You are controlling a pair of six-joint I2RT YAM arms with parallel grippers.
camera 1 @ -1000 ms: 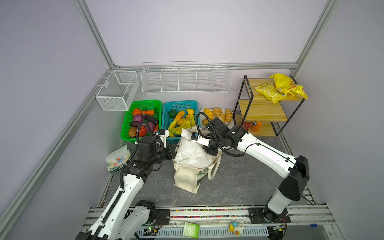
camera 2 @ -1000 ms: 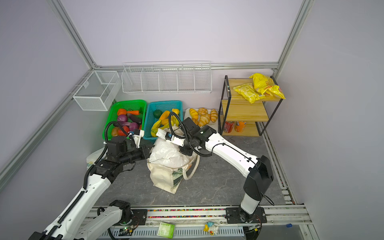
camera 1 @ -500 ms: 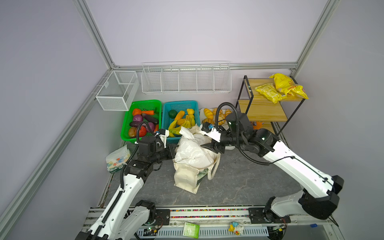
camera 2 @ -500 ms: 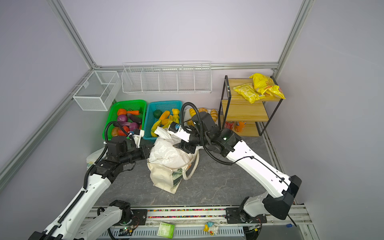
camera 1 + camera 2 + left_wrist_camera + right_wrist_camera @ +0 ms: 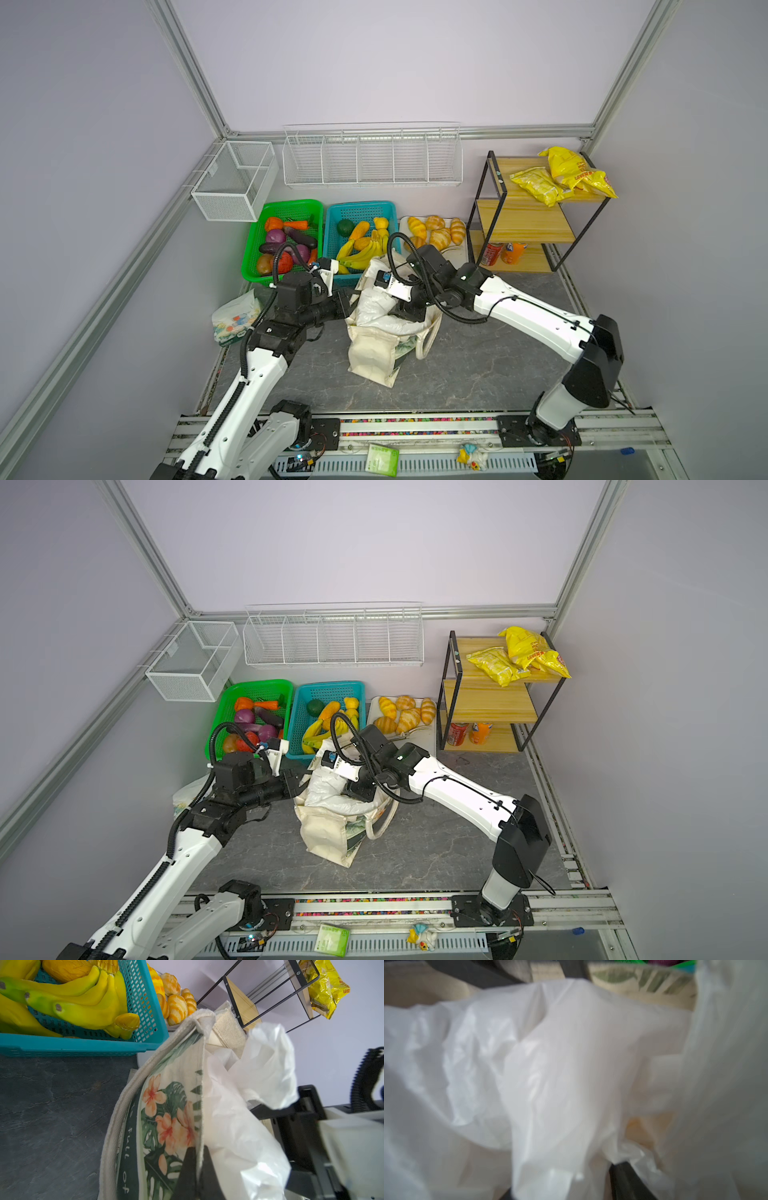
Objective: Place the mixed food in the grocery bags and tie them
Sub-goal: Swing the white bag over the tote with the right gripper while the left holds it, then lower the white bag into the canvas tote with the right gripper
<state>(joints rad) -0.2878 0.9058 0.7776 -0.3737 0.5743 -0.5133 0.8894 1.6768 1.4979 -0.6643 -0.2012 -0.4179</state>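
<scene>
The left gripper (image 5: pixel 197 1152) clamps the rim of the canvas tote (image 5: pixel 372 361). The right gripper (image 5: pixel 400 313), grip unclear, is buried in the plastic bag (image 5: pixel 374 305), where snagged film could tear.

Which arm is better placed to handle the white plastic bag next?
Probably the right: right gripper sits amid the plastic bag inside the tote, jaws apart; left gripper is pinching the tote's rim.

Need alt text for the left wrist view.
The left gripper has its jaws shut on the rim of a cream tote with a floral print, and a white plastic bag bulges from its mouth. Beyond it are a teal basket of bananas, croissants and a wooden shelf.
</scene>
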